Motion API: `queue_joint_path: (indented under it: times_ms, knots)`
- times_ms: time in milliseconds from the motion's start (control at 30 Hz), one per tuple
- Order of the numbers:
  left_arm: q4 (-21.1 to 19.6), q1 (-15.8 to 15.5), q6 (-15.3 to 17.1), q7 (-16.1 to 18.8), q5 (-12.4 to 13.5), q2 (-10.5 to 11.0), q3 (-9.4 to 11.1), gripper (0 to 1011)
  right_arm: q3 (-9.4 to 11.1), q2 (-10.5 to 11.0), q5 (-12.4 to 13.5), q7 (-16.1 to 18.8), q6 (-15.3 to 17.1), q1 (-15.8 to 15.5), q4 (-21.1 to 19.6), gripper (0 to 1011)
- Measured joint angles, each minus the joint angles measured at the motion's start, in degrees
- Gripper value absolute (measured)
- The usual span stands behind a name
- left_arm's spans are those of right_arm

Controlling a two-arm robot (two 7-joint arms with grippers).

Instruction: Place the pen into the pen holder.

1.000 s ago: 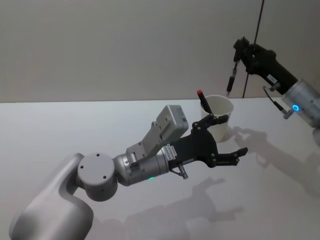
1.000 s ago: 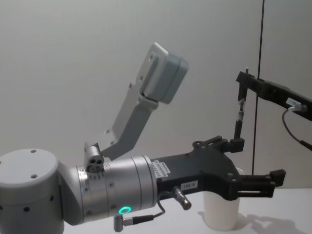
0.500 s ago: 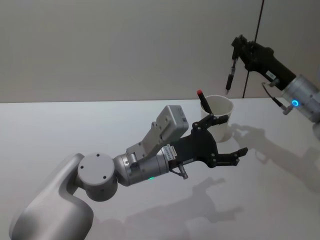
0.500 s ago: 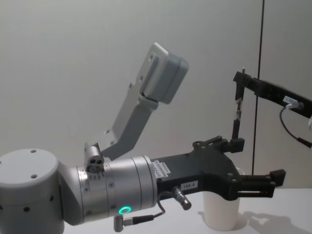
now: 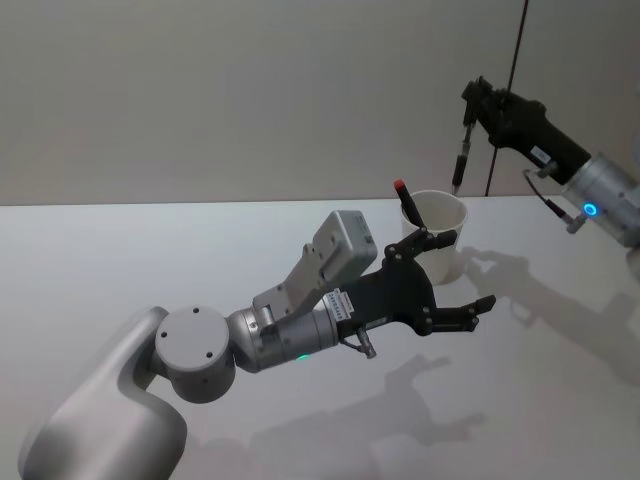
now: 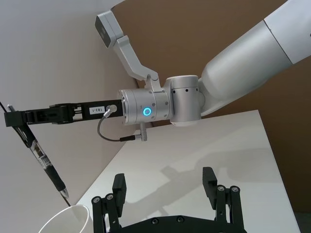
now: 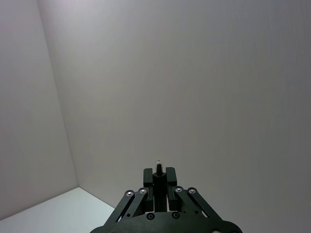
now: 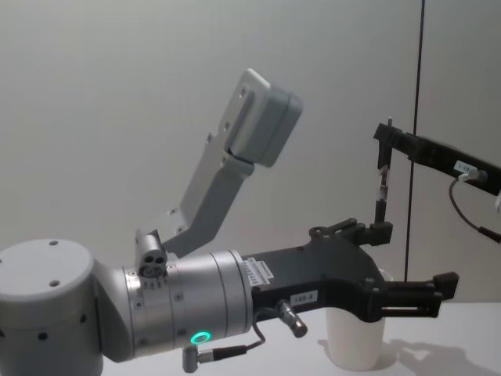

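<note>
Pen [image 5: 460, 160]: slim black stick, long axis near upright, tip down. It hangs in the air above the cup, at about one o'clock from the rim in the head view, point just short of the opening.

Right gripper [image 5: 473, 100]: closed on the pen's upper end, reaching in from three o'clock; the nearer arm for the drop. In its wrist view [image 7: 159, 180] the fingers are pinched on the pen's top.

Cup [image 5: 436, 235]: white paper, upright on the table [image 5: 150, 260]. A red-tipped stick [image 5: 404, 200] already leans inside it at ten o'clock.

Left gripper [image 5: 452, 272]: fingers spread, empty, just beside the cup at seven o'clock.

Coming move, as judged: straight down, with a small shift toward seven o'clock.

Change from half a second ago: the pen sits slightly lower in the head view; cup and left gripper are unmoved.
</note>
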Motion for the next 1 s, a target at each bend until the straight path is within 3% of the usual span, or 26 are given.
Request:
queue_joint_path:
  times_ms: [1000]
  knots:
    - [0.0,0.0,0.0,0.0,0.0,0.0,0.0,1000,1.32,-0.97,-1.68,-2.75,-1.68,-0.52,2.39,149]
